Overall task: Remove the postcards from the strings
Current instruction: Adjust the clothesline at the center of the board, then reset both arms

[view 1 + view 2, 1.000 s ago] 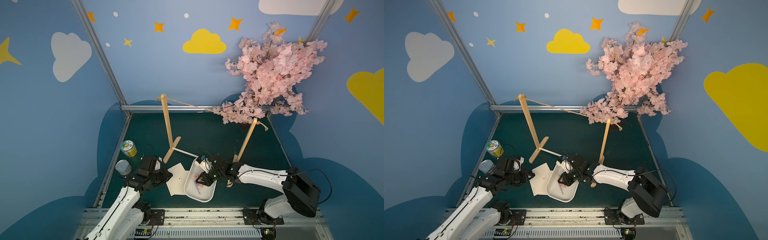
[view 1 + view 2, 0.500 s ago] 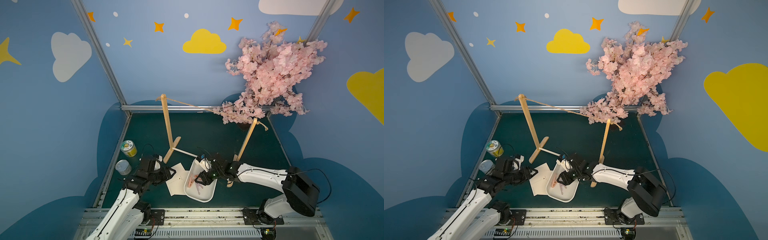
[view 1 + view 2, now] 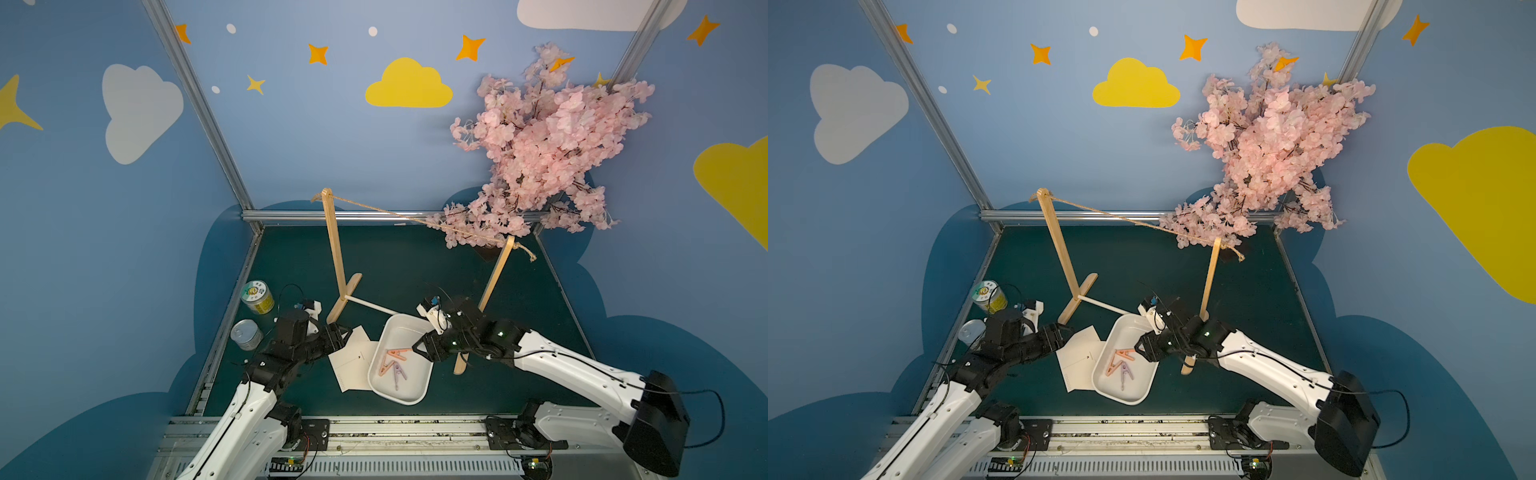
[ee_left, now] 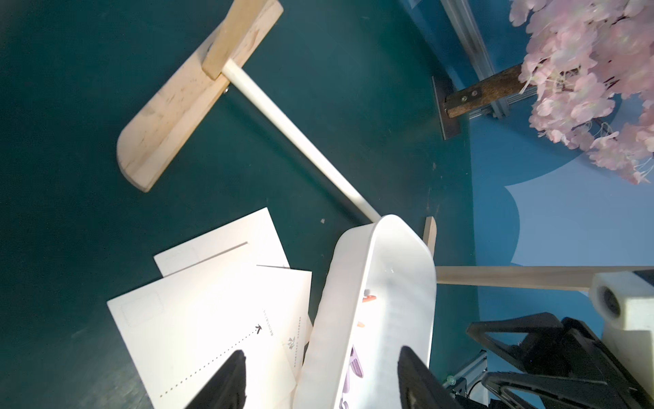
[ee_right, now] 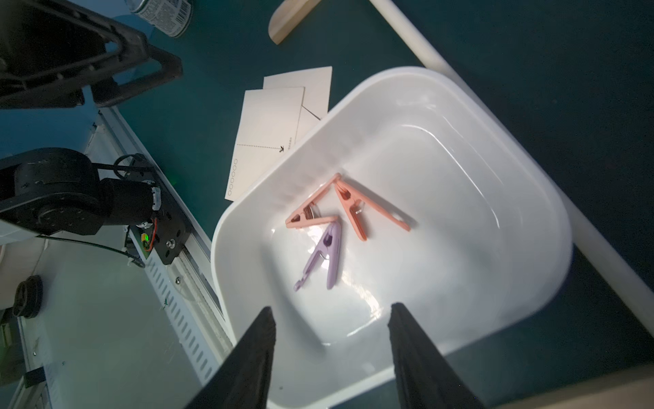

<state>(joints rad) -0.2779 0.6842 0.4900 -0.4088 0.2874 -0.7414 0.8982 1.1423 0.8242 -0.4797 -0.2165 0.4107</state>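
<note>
Cream postcards (image 3: 353, 365) lying flat in a loose, crossed pile on the green table (image 3: 395, 266), right below the left tool (image 3: 343, 332) and up against the wall of the white tray (image 3: 415, 401). None hanging on the strings (image 3: 395, 214), bare from the left post (image 3: 336, 249) to the right post (image 3: 496, 270), high above both tools.

Probably very light, thin and bendy. Easy to crease, easy to slide on the table, hard to pinch while lying flat. Best taken by a free edge or a corner poking out of the pile, on the side away from the tray.

Left tool open wide and empty, fingers (image 4: 230, 379) spread over the pile and the tray wall. Right tool (image 5: 329, 336) open too, holding nothing, hanging over the tray, with two pink pegs (image 5: 318, 209) and one purple peg (image 5: 329, 255) just ahead of it inside.

Hard to count the cards: overlapping, with one corner tucked behind the tray wall. Small print too tiny to read. Part of the strings hard to follow against the pink blossoms (image 3: 548, 158). Foot of the right post partly hidden behind the right arm. Tool fingers cut off at the picture edge in both wrist views.
</note>
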